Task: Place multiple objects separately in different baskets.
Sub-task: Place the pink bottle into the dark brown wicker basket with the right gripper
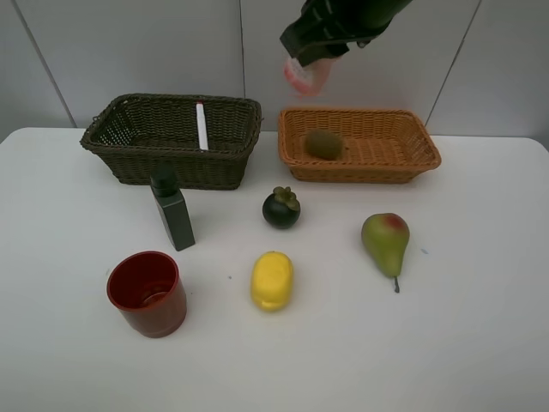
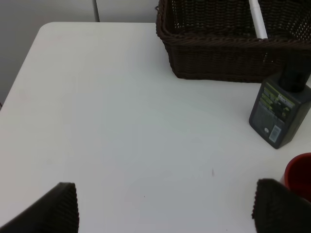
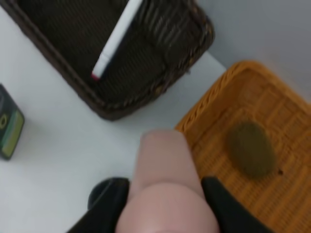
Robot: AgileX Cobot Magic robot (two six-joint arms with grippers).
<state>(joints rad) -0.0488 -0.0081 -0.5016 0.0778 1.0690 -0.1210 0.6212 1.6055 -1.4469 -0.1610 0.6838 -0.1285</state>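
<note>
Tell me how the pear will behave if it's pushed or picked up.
The pear lies on its side on the table, so a push would probably roll it, curving because it tapers. Its skin looks smooth and shiny, so a grip might slip toward the narrow end. Its thin stem looks easy to snap.

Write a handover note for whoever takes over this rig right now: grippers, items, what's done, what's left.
Left gripper: open, over bare table near the dark green bottle.
Right gripper: shut on the pink bottle, in the air by the baskets.
Done: marker in dark basket, kiwi in orange basket.
To do: pink bottle; on the table, dark green bottle, red cup, mangosteen, lemon, pear.
</note>
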